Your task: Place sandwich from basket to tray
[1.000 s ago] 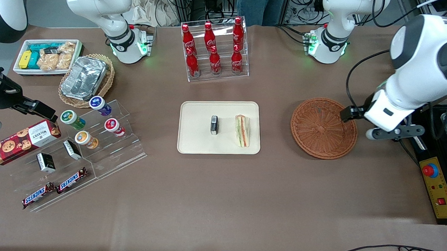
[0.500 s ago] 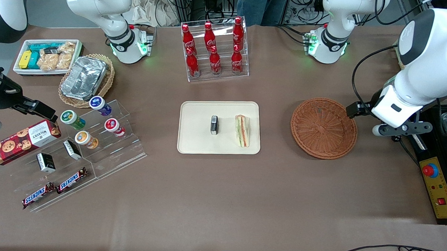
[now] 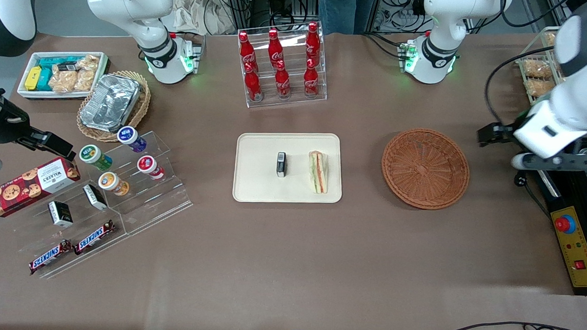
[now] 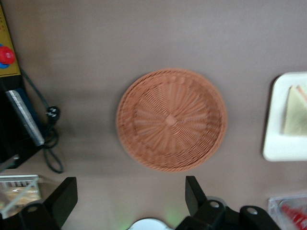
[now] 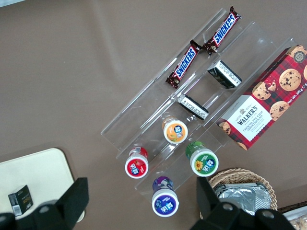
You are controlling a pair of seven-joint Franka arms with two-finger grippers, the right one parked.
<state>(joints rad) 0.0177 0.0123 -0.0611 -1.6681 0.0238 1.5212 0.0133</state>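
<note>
The triangular sandwich (image 3: 318, 172) is laid on the cream tray (image 3: 254, 183), well apart from the round reddish-brown wicker basket (image 3: 425, 168). The pincer (image 4: 128, 194) is held open above the table near the basket.

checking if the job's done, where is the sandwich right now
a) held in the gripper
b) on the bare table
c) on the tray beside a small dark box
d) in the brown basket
c: the sandwich lies on the tray beside a small dark box; the basket holds nothing, and the gripper hangs open and empty above the table beside the basket, toward the working arm's end.
</note>
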